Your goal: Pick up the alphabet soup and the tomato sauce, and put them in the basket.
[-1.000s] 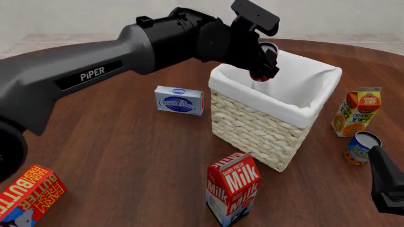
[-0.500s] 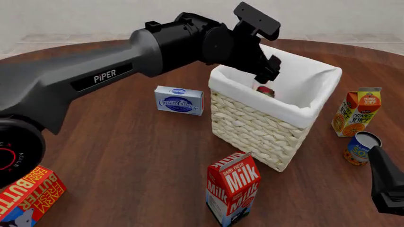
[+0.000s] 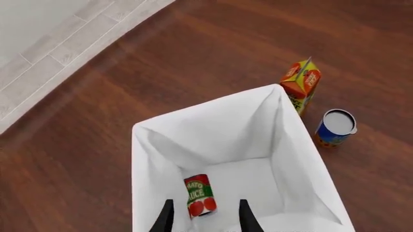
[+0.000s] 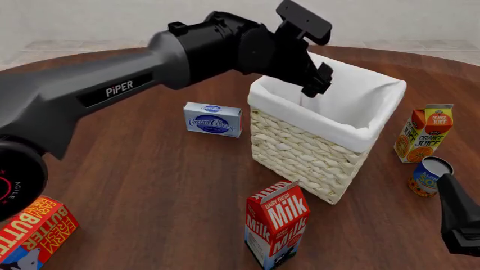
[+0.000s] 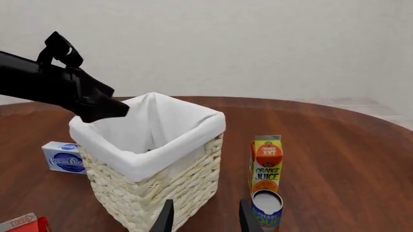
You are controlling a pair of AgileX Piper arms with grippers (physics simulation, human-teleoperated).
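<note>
- The left fingers [image 3: 203, 218] stood parted and empty above the basket [image 4: 352, 138], pointing down into it; that pose fits a release made over the opening so the can would land inside the cloth lining.
- The tomato sauce can [image 3: 199, 195] lay on its side on the white basket floor, straight below the gap between the left fingers and clear of both.
- The soup can [image 4: 429, 176] stood upright on the bench [image 4: 150, 185], outside the basket and well away from the left fingers, so that half of the job looked undone.
- The right fingers [image 5: 203, 215] were spread with nothing between them, low and close to the soup can [image 5: 266, 211], which sat just beyond one fingertip; this arm seemed the better placed to take it.
- An orange juice carton [image 5: 266, 162] stood just behind the soup can, farther from the right fingers, leaving little room on that side for a grip.
- The milk carton [image 4: 276, 228], cream cheese box [image 4: 213, 118] and butter box [image 4: 34, 230] stood apart from both pairs of fingers.
</note>
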